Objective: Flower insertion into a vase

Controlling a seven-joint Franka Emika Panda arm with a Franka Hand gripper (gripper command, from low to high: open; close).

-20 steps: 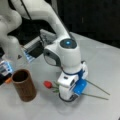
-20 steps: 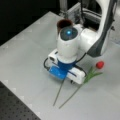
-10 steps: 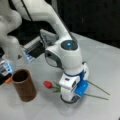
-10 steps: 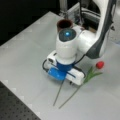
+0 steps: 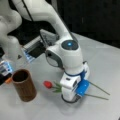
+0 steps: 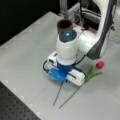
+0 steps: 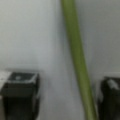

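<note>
A flower lies flat on the table, its red head (image 5: 47, 84) (image 6: 100, 65) and green leaves sticking out beside my hand. Two thin stems (image 5: 98, 88) (image 6: 59, 94) trail out the other side. The gripper (image 7: 67, 95) is down at the table over the flower, its fingertips hidden under the hand in both front views. In the wrist view the green stem (image 7: 76, 57) runs between the two dark fingers (image 7: 21, 92), which stand apart and open, the stem nearer the right one. The brown vase (image 5: 23, 86) (image 6: 64, 24) stands upright and empty, apart from the hand.
The arm's white links (image 5: 45, 15) rise behind the hand. A grey metal block (image 5: 37, 45) sits near the arm's base. An orange and blue object (image 5: 5, 72) lies at a front view's left edge. A dark perforated mat (image 6: 15, 107) borders the table.
</note>
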